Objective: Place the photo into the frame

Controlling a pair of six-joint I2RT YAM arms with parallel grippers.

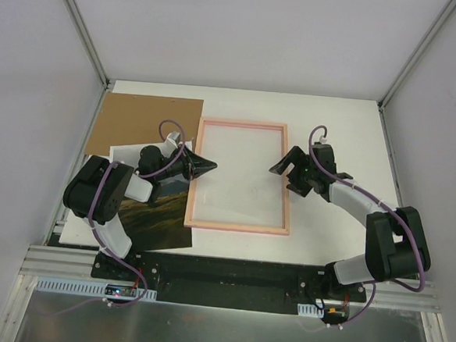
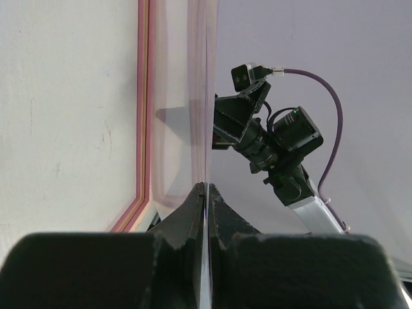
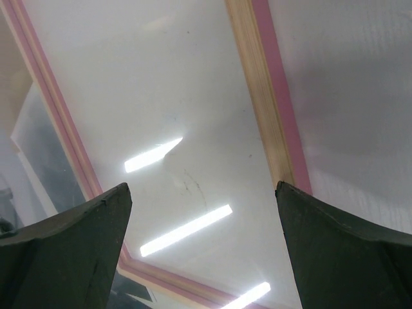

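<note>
**Left tool pinches the clear pane's edge; right tool hangs open above the frame**

In the overhead view we see the frame (image 1: 244, 125) lying flat mid-picture on the counter (image 1: 333, 123). The left tool (image 1: 203, 167) reaches over its rail on the picture's left. In the left wrist view its fingers are closed with no gap on a thin clear edge, seemingly the pane. The right tool (image 1: 289, 175) sits over the opposite rail, spread wide and holding nothing. The photo (image 1: 162, 217) lies picture-side up at lower left, beside the frame and partly under the left arm. A brown board (image 1: 137, 122) lies at upper left.
</note>
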